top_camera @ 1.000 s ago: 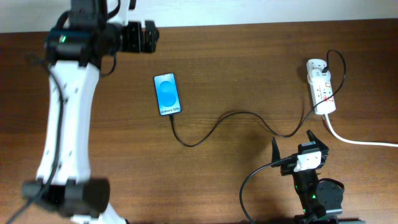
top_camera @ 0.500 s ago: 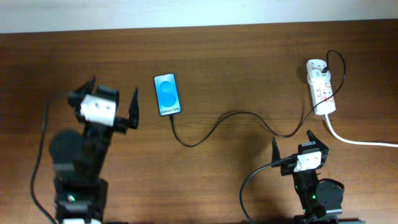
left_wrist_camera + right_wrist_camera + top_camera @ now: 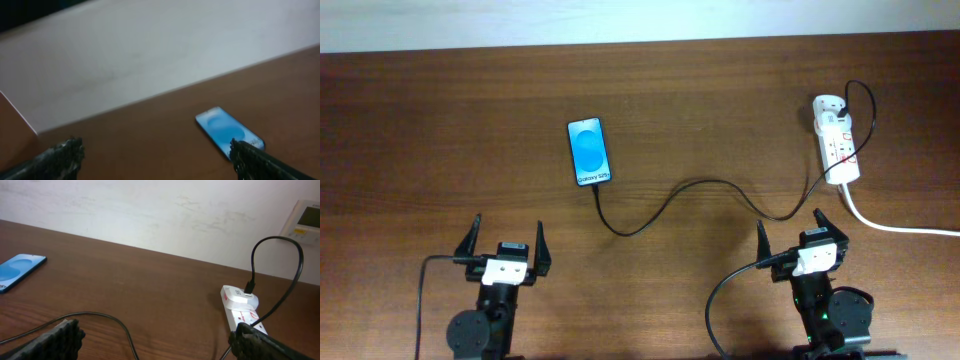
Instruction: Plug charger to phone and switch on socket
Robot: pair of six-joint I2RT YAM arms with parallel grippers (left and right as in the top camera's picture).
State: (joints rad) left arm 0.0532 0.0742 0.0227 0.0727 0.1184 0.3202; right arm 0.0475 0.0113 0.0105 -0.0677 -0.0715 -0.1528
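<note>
The phone (image 3: 590, 152) lies flat left of the table's middle, its blue screen lit; it also shows in the left wrist view (image 3: 227, 132) and the right wrist view (image 3: 17, 270). The charger (image 3: 700, 183) snakes from the phone's near edge across to the socket (image 3: 835, 140) at the far right, where it loops into a white adapter (image 3: 240, 297). Its tip meets the phone's edge; I cannot tell if it is seated. My left gripper (image 3: 507, 237) stands open near the front edge, well short of the phone. My right gripper (image 3: 790, 225) is open just short of the socket (image 3: 245, 314), above the cable (image 3: 100, 316).
A thick white cord (image 3: 900, 228) runs from the socket off the right edge. A pale wall rises behind the table's far edge, with a small control panel (image 3: 307, 220) on it. Bare wooden tabletop (image 3: 440, 150) lies to the left of the phone.
My left arm has drawn back from beside the phone at the far left down to the front edge. The right arm, phone and cable have not moved.
</note>
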